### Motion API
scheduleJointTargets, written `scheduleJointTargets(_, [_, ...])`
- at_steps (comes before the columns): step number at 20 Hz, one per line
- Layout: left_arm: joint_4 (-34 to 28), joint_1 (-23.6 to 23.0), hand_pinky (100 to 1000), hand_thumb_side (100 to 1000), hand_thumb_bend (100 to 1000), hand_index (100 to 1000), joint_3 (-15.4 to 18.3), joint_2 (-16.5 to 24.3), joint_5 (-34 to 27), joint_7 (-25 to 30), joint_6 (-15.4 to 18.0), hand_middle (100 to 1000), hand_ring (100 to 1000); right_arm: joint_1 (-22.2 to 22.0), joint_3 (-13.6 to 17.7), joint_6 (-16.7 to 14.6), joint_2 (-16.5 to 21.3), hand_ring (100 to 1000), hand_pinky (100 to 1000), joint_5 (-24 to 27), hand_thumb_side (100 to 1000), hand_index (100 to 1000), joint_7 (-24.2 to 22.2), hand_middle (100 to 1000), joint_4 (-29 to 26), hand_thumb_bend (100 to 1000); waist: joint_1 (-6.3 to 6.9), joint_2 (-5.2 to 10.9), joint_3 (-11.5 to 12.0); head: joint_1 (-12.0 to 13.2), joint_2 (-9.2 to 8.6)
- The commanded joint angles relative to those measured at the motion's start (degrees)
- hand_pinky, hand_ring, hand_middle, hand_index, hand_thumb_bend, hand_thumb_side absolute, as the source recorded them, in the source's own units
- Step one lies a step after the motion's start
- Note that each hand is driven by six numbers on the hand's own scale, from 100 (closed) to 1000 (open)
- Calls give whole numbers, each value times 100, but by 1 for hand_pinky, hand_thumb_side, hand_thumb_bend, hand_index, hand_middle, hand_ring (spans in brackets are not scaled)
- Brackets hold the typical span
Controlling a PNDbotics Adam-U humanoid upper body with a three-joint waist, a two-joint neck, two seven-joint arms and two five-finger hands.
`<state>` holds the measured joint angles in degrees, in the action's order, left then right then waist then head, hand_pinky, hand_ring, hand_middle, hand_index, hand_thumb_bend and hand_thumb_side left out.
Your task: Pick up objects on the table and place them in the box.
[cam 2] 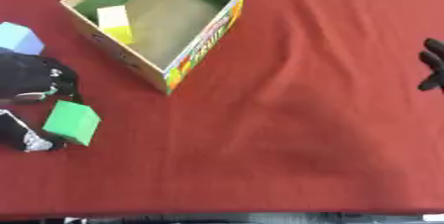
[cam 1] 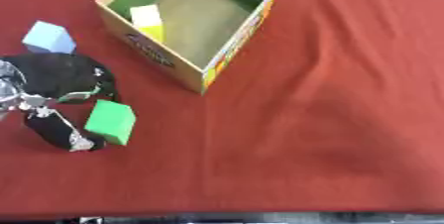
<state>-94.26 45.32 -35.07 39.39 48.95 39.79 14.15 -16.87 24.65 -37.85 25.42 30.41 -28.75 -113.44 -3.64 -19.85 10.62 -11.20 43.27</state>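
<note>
Open cardboard box [cam 1: 227, 52] on red cloth [cam 1: 329, 134], yellow block [cam 1: 147, 21] inside against near-left wall. Pale blue cube [cam 1: 48, 37] just beyond left hand [cam 1: 61, 82] — nothing between. Green cube [cam 1: 111, 122] at the tips of that hand's open fingers and thumb. Right hand [cam 2: 433, 64] at right edge — grip not discernible.

Table [cam 1: 347, 134] w/ wrinkled red cloth carries 1 open cardboard box [cam 1: 227, 57] at upper left, 1 light blue block [cam 1: 48, 37] near left edge, 1 green block [cam 1: 111, 122] below it, well apart from box.
</note>
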Motion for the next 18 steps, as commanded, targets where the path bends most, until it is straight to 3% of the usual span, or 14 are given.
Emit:
scheduleJointTargets(1, [10, 37, 905, 343, 322, 700, 16, 39, 7, -152, -83, 598, 850, -6, 51, -726, 79, 1000, 1000, 51, 470, 746, -763, 544, -115, 100, 6, 111, -10, -58, -41])
scheduleJointTargets(4, [-51, 30, 893, 278, 312, 661, 8, 61, -84, -152, -189, 564, 828, -15, 64, -709, 68, 1000, 1000, 62, 470, 745, -764, 544, -115, 100, 9, 114, -8, -146, -109])
scheduleJointTargets(13, [-399, 21, 832, 272, 245, 524, 32, 139, -242, -79, -383, 456, 741, -47, 72, -682, 58, 1000, 1000, 62, 470, 746, -782, 543, -115, 100, 11, 128, 1, -339, -318])
scheduleJointTargets(18, [-873, -9, 823, 265, 183, 510, 208, 278, -542, 67, -572, 443, 728, -70, 87, -685, 47, 1000, 1000, 51, 470, 746, -784, 543, -115, 100, 22, 127, 17, -372, -348])
